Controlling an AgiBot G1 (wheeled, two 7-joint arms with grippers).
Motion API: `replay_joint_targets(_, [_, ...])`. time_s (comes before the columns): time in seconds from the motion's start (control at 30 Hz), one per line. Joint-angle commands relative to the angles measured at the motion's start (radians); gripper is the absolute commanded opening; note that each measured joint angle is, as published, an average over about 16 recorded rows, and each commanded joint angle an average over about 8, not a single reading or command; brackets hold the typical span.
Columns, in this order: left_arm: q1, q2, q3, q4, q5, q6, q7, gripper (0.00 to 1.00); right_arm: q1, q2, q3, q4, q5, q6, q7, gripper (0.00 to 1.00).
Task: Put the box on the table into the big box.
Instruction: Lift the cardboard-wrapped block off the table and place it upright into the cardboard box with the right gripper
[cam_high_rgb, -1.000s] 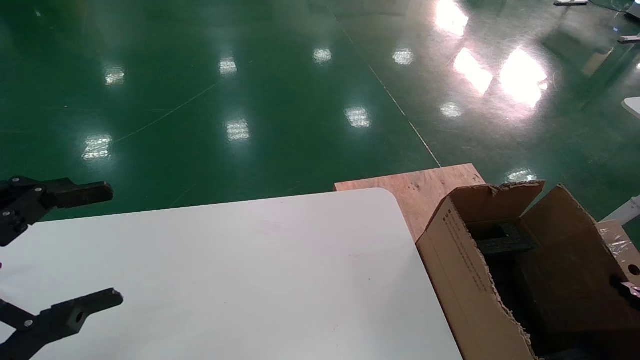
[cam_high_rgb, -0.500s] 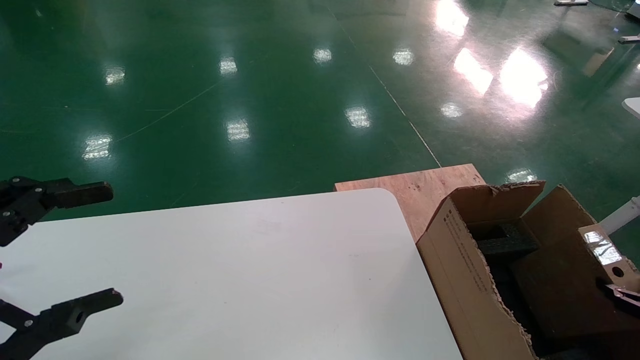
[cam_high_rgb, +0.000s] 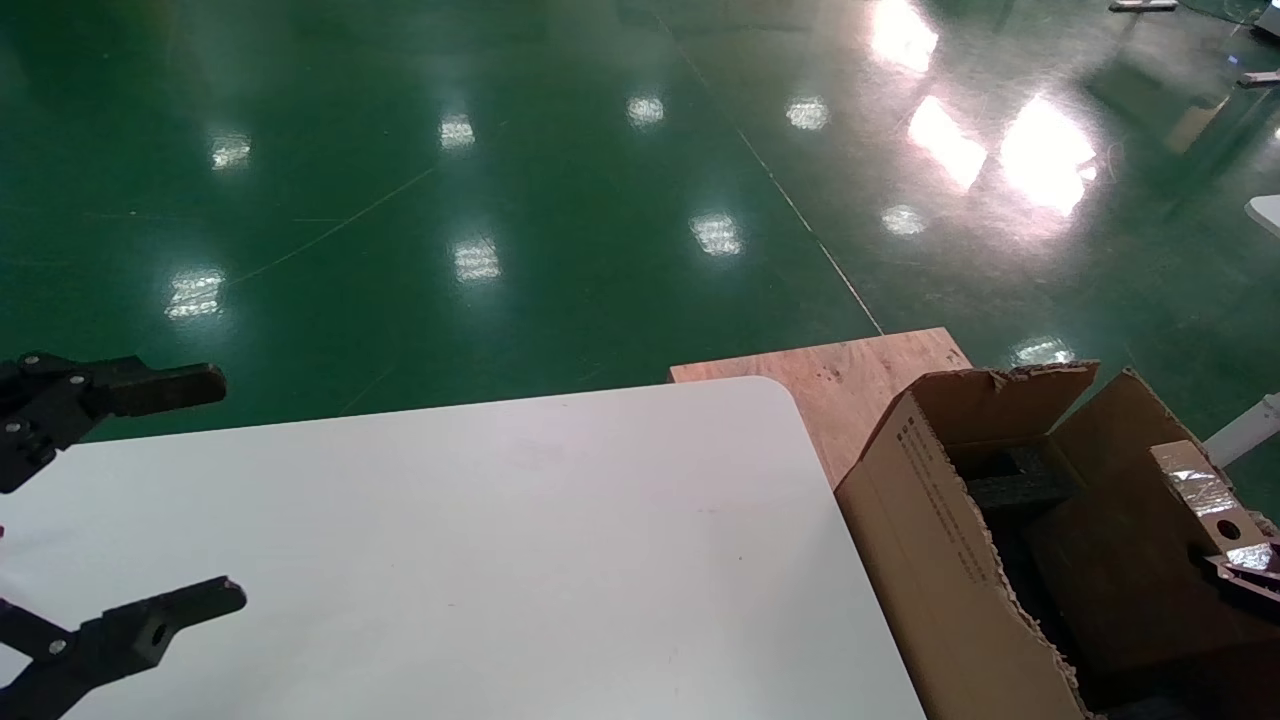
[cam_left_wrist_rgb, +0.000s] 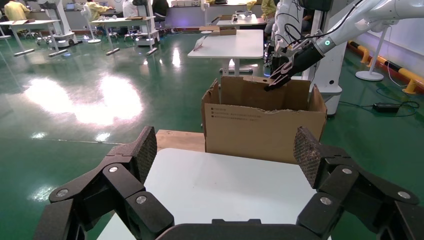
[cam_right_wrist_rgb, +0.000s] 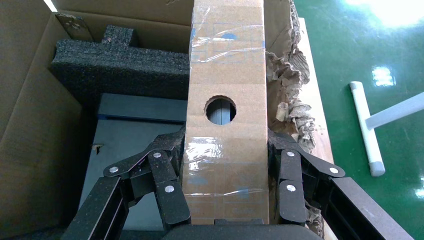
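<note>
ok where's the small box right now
The small box is clamped in the right gripper, held over the big box's open top at the head view's far right, above the black foam.

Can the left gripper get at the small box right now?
Probably not: the small box is clamped in the right gripper over the big box, while the open left gripper sits across the table.

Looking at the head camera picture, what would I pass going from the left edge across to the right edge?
Left gripper, open above the table → white table → plywood board → big box with black foam → the box, held by the right gripper at the right edge.
</note>
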Motion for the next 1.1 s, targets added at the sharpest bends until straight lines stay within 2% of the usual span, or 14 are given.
replay_joint_targets(0.03, [0.0, 0.0, 0.0, 0.0, 0.0, 0.0, 0.0, 1.0, 0.0, -0.006, -0.022, -0.004, 0.023, 0.009, -0.009, 0.0])
replay_joint_targets(0.47, [0.0, 0.0, 0.0, 0.0, 0.0, 0.0, 0.0, 1.0, 0.004, -0.007, -0.165, 0.016, 0.163, 0.082, -0.035, 0.0])
replay_joint_targets(0.83, [0.0, 0.0, 0.0, 0.0, 0.0, 0.0, 0.0, 1.0, -0.003, -0.021, -0.24, 0.02, 0.241, 0.112, -0.054, 0.01])
replay_joint_targets(0.87, [0.0, 0.0, 0.0, 0.0, 0.0, 0.0, 0.0, 1.0, -0.003, -0.022, -0.245, 0.02, 0.245, 0.113, -0.055, 0.08])
replay_joint_targets(1.1, [0.0, 0.0, 0.0, 0.0, 0.0, 0.0, 0.0, 1.0, -0.007, -0.031, -0.269, 0.025, 0.262, 0.123, -0.063, 0.94])
